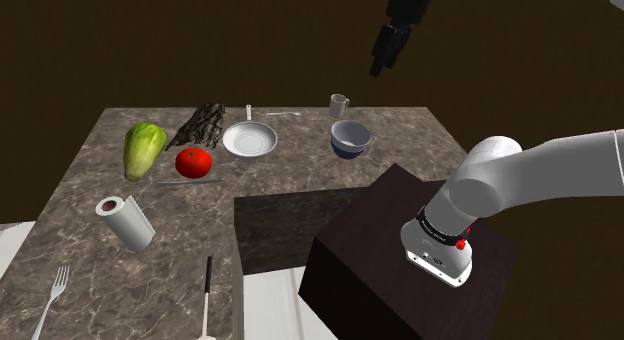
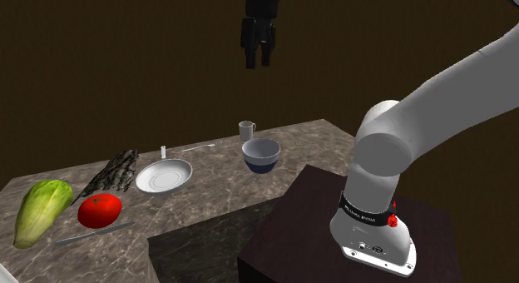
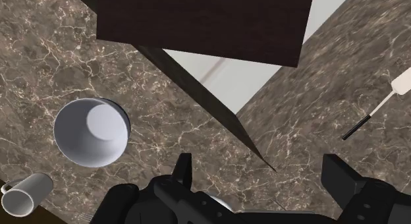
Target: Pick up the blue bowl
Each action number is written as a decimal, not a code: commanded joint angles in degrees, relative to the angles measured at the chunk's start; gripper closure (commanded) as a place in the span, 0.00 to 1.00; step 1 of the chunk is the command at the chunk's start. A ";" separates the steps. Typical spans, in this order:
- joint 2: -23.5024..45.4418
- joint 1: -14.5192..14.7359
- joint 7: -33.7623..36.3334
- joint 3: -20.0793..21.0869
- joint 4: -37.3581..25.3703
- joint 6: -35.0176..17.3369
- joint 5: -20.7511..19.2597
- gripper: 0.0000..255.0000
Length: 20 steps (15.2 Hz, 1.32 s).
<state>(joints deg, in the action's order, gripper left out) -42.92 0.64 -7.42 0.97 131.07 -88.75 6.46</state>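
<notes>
One blue bowl (image 1: 350,138) near a small cup (image 1: 339,105)

Brown marble-patterned L-shaped countertop (image 1: 300,173): carries every item listed, each located by the shoulder view.

- Left of centre: green leafy lettuce head (image 1: 143,150), lying on its side.
- Just right of it: round red tomato (image 1: 193,162). A thin grey blade-like utensil (image 1: 190,182) lies flat just below the tomato.
- Above the tomato: dark, rough, bark-like lump (image 1: 200,126).
- Centre: white round frying pan (image 1: 249,140), handle towards the far edge. A slim pale utensil (image 1: 280,114) lies beyond it.
- Upper centre-right: small grey mug (image 1: 339,105), upright.
- Lower left: white paper-towel roll (image 1: 127,221) standing upright, silver fork (image 1: 52,298), black-handled white spatula (image 1: 207,298).
</notes>
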 commanded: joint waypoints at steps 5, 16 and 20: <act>1.73 -1.13 -4.62 -3.50 4.28 -5.55 -1.84 0.00; 13.53 -3.93 -17.44 -13.47 10.02 -21.88 -5.16 0.00; 20.24 -4.42 -22.52 -17.13 9.73 -27.74 -4.89 0.00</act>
<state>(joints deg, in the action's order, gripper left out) -24.66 -3.76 -28.65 -15.29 141.28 -115.05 1.39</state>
